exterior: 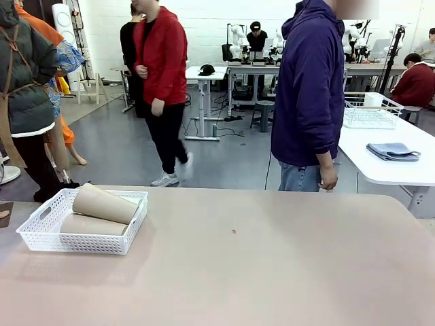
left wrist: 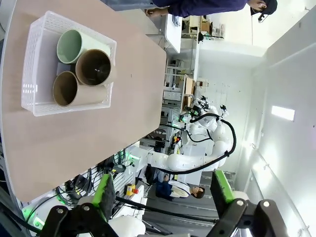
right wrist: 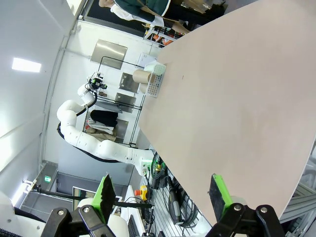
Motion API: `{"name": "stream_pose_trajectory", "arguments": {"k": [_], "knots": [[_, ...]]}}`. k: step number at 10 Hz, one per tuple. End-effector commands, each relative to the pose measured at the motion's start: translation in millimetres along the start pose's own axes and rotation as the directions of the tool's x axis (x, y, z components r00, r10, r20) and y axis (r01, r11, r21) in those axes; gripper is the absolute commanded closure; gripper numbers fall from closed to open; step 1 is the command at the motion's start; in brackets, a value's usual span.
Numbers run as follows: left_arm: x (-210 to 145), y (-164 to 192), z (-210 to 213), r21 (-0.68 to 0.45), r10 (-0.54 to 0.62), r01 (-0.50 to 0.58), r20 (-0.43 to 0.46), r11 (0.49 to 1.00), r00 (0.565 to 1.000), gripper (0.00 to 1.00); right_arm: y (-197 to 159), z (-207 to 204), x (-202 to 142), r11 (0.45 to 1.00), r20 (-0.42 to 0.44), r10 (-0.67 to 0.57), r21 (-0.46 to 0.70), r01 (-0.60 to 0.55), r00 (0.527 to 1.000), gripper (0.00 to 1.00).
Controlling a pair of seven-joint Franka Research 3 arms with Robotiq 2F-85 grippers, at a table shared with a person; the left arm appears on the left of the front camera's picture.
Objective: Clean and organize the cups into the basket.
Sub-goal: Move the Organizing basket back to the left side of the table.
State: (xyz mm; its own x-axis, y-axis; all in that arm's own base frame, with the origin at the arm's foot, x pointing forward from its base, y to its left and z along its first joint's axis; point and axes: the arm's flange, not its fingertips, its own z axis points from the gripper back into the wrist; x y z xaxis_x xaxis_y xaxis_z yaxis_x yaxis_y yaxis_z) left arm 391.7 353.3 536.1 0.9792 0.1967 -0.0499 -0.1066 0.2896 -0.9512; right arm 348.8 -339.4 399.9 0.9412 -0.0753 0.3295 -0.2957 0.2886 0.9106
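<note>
With both grippers spread wide & holding nothing — left gripper (left wrist: 165, 195), right gripper (right wrist: 163, 195) — 3 cups lie in 1 white basket (left wrist: 34, 74): 2 tan cups (left wrist: 93, 67), 1 mint cup (left wrist: 70, 46), table's left side.

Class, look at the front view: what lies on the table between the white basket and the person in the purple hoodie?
Bare tabletop between the basket and the person, apart from one tiny speck.
</note>
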Motion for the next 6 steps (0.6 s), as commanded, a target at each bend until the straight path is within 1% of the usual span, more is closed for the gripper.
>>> {"name": "stream_pose_trajectory", "arguments": {"k": [1,6], "knots": [[-2.5,-1.5,0.7,0.005,0.0,0.0,0.007,1.0,1.0,0.0,0.3,-1.6,-0.3,1.0,0.007,0.001,-0.009,-0.001,1.0,0.0],[-2.5,-1.5,0.7,0.005,0.0,0.0,0.007,1.0,1.0,0.0,0.3,-1.6,-0.3,1.0,0.007,0.001,-0.009,-0.001,1.0,0.0]]}}
